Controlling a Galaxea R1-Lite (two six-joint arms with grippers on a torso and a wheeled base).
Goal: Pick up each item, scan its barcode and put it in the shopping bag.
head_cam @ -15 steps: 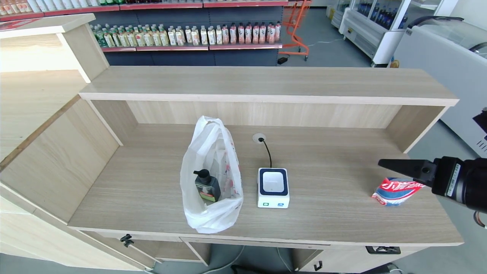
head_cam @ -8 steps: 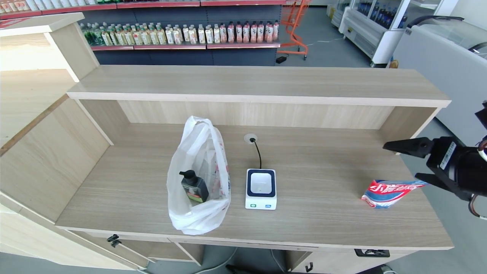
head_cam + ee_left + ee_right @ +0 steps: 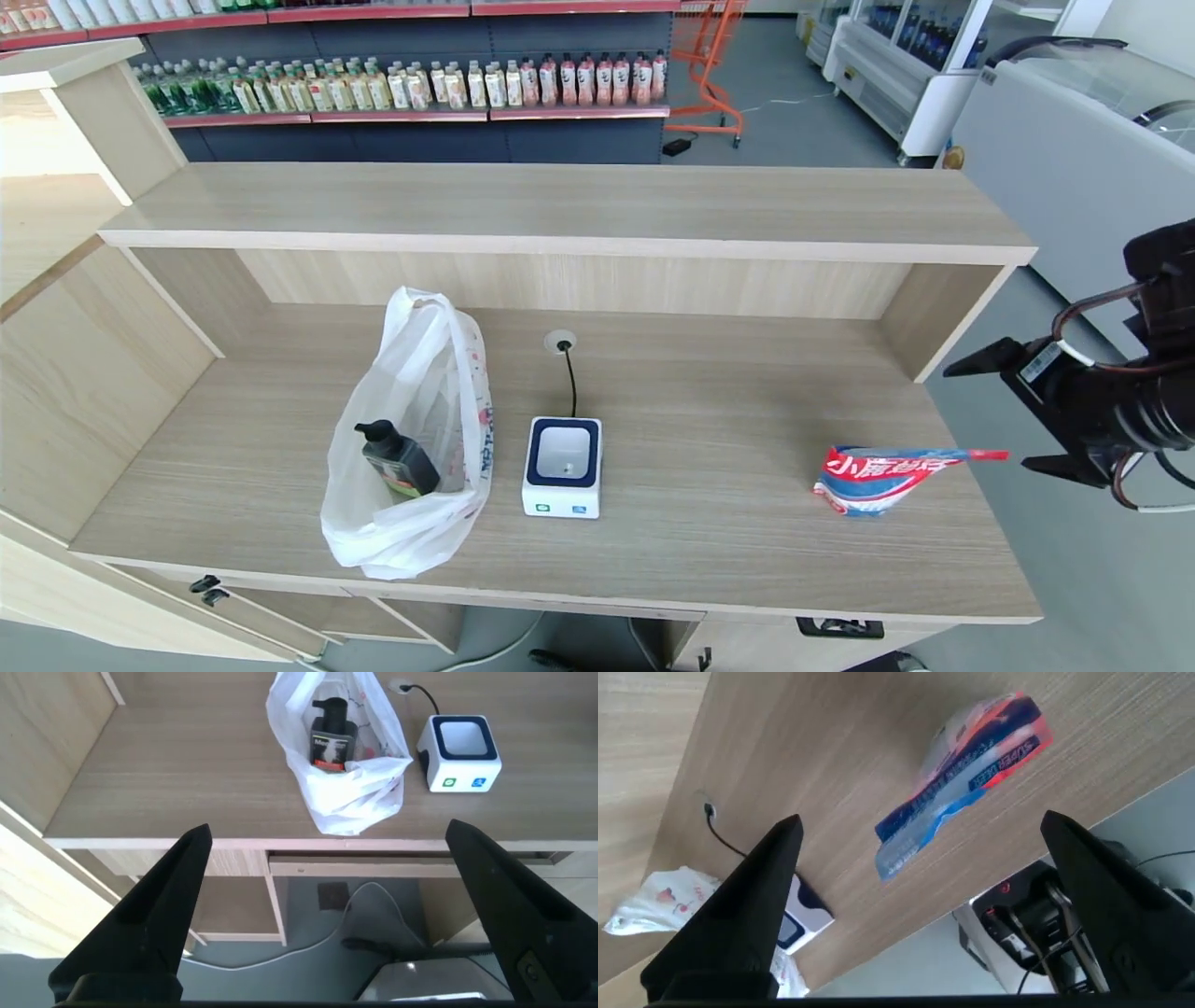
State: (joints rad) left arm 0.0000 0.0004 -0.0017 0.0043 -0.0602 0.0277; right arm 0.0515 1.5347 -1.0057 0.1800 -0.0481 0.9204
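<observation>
Pouch (image 3: 878, 478) lies on the surface (image 3: 709, 439) at the head view's right, long axis left-to-right, just left of the right gripper (image 3: 988, 417), whose fingers (image 3: 980, 359) stand wide apart.

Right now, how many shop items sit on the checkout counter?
2: the pump bottle inside the shopping bag, and the pouch lying on the counter, far right. The bag may hide more.

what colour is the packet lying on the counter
Red, white and blue packet, clearest in the head view.
</observation>
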